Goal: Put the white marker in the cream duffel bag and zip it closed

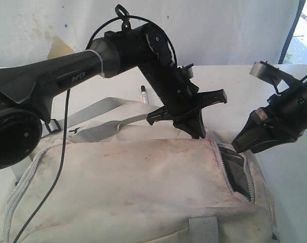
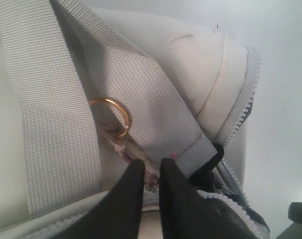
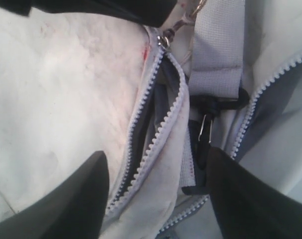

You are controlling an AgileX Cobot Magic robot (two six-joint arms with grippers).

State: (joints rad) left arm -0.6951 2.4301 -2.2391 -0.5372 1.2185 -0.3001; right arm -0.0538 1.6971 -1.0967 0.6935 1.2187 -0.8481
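The cream duffel bag (image 1: 143, 187) fills the front of the exterior view, its zipper (image 1: 239, 169) gaping at the right end. Behind the bag, the white marker (image 1: 143, 94) lies on the table, black cap pointing away. My left gripper (image 1: 198, 132) reaches across to the bag's top right corner. In the left wrist view it (image 2: 152, 164) is shut on the zipper pull (image 2: 150, 172). My right gripper (image 1: 242, 144) hovers open over the bag's right end, with the parted zipper teeth (image 3: 161, 134) between its fingers (image 3: 91, 189) and nothing held.
Grey webbing straps (image 2: 56, 114) and a gold ring (image 2: 113, 112) lie by the left gripper. A black strap clip (image 3: 206, 127) sits near the right gripper. The white table (image 1: 234, 81) runs behind the bag to a wall.
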